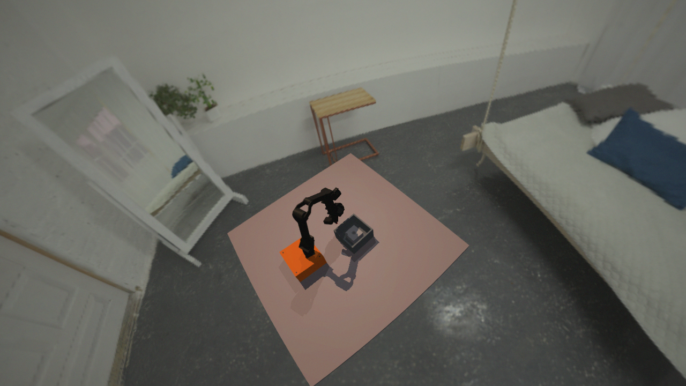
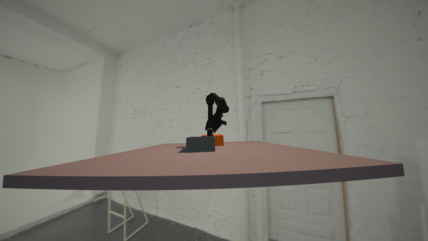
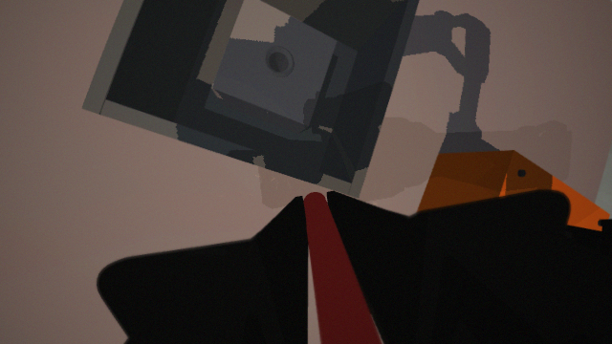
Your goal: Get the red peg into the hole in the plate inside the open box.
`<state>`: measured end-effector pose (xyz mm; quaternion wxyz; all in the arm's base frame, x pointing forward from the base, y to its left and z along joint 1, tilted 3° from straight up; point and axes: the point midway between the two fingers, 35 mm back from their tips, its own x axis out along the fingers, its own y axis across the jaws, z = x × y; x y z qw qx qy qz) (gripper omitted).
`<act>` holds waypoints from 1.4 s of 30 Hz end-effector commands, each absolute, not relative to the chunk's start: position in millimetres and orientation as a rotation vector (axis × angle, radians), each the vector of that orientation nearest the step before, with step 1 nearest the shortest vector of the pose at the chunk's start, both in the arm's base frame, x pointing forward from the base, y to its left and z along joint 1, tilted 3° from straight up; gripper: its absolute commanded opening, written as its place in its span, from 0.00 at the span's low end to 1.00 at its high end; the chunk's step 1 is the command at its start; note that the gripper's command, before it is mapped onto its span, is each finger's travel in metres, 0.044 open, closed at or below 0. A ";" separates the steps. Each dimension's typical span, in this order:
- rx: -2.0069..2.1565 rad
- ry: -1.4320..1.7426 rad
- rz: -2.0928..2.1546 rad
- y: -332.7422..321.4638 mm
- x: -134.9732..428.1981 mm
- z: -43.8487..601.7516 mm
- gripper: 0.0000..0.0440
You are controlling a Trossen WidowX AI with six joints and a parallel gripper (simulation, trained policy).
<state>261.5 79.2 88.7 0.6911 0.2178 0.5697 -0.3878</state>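
The red peg (image 3: 330, 268) is between the two black fingers of my gripper (image 3: 315, 202) in the wrist view, its rounded end just at the fingertips. A tiny bit of the peg (image 2: 214, 132) shows red below the gripper in the exterior view. The gripper (image 1: 336, 222) is raised above the table beside the open box. The dark grey open box (image 1: 352, 246) (image 2: 200, 144) (image 3: 93, 81) stands on the table. On its bottom is a plate (image 3: 249, 67) with a round hole (image 3: 279, 61), and nothing is in the hole. In the top view the peg is hidden by the gripper.
The orange base block (image 1: 303, 261) (image 2: 219, 140) (image 3: 459, 183) of the arm stands close to the box. Both rest on the pink table top (image 1: 383, 288) (image 2: 254, 161). The box walls rise around the plate. The arm's shadow falls across the box and table.
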 end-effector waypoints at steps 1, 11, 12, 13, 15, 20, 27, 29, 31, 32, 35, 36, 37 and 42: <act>0.515 1.244 -0.880 67.2 275.4 93.7 0.00; 0.558 1.214 -0.906 25.8 307.3 90.0 0.00; 0.560 1.215 -0.906 21.8 310.1 88.8 0.00; 0.562 1.216 -0.904 17.9 312.8 87.5 0.00; 0.565 1.220 -0.899 10.6 317.8 84.4 0.00; 0.568 1.240 -0.875 -5.0 328.3 75.0 0.00; 0.561 1.281 -0.821 -18.4 337.0 55.8 0.00; 0.555 1.301 -0.804 -20.1 336.9 49.3 0.00; 0.548 1.323 -0.787 -21.0 336.0 42.5 0.04; 0.545 1.335 -0.779 -21.2 335.6 39.0 0.07; 0.540 1.363 -0.759 -22.0 336.0 29.6 0.23; 0.543 1.369 -0.756 -22.7 336.4 27.1 0.29; 0.547 1.375 -0.754 -23.4 336.9 25.0 0.33; 0.548 1.389 -0.728 -30.2 347.5 26.5 0.52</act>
